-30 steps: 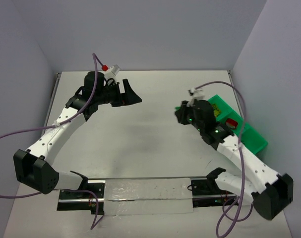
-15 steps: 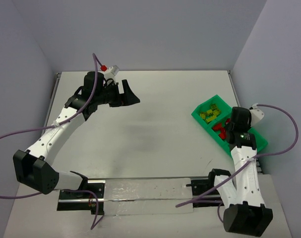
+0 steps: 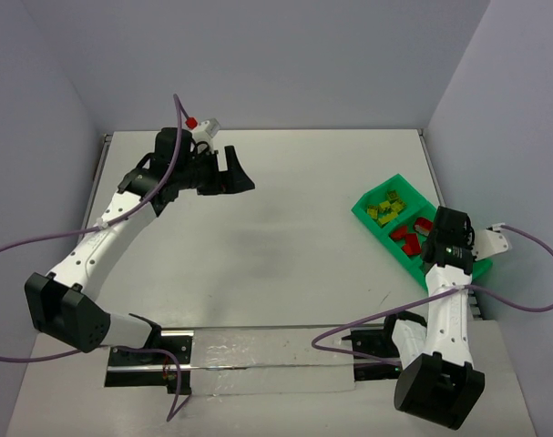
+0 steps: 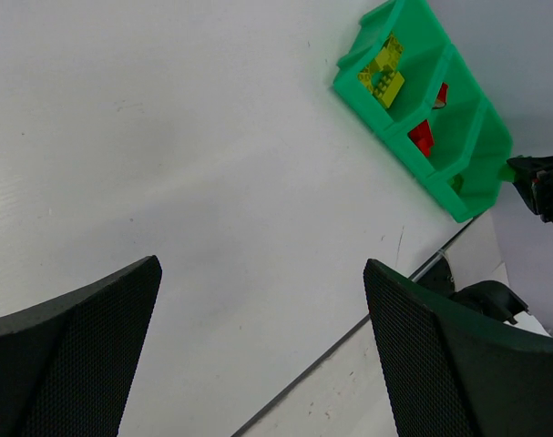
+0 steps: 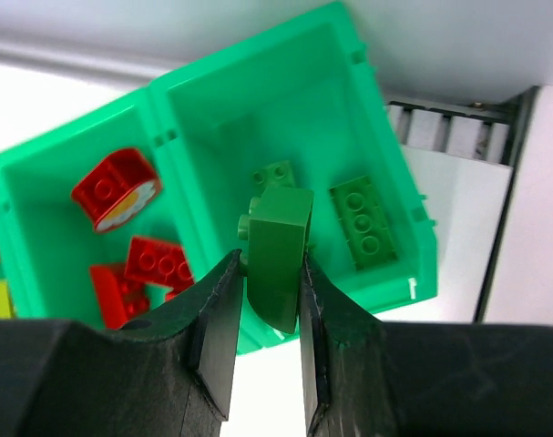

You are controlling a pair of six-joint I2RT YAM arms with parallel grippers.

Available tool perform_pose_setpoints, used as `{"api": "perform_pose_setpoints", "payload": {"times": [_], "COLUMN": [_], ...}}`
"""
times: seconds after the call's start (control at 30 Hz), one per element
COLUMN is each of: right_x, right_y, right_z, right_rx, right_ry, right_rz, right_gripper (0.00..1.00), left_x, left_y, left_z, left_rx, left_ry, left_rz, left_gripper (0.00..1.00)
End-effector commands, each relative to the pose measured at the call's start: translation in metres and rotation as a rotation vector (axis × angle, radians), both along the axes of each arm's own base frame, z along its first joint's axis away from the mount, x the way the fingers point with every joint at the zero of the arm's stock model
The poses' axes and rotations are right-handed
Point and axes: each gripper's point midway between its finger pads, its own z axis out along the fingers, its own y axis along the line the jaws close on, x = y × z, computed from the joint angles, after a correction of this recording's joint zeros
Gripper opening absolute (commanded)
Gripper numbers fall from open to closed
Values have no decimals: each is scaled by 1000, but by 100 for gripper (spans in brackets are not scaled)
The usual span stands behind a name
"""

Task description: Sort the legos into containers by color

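Seen from above, our right arm has swung from mid-table to the near end of the tray, while the left gripper has stayed put. Our left wrist view shows its fingers spread wide over the table. In our right wrist view, the right gripper pinches a dark green lego above the end compartment, its long axis running up-down in frame and its studs facing left.

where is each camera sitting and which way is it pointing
Top external: above and behind, looking down on the white table; left arm and right arm show whole.
Left wrist: looks across the table to the bright green plastic tray; the open black left fingers frame the bottom.
Right wrist: looks down into the tray; the right fingers pinch a dark green studded brick.
Shared: all three see the tray.
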Motion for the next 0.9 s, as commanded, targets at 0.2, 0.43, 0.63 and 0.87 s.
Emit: {"api": "perform_pose_setpoints", "payload": {"times": [0.2, 0.43, 0.63, 0.87], "right_x": [-15, 2, 59, 106], "right_y": [-17, -12, 43, 146], "right_z": [1, 13, 46, 92], "right_rx": [-68, -68, 7, -11], "right_ry": [-22, -50, -232, -265], "right_rz": [-160, -40, 407, 871], "right_gripper": [81, 93, 99, 100], "left_x": [9, 12, 17, 32], "left_y": [-3, -6, -5, 1], "left_z": [16, 17, 24, 38], "left_rx": [-12, -24, -29, -34], "left_ry": [-25, -20, -32, -56], "left_rz": [-9, -9, 18, 114], "left_gripper": [99, 99, 99, 99]}}
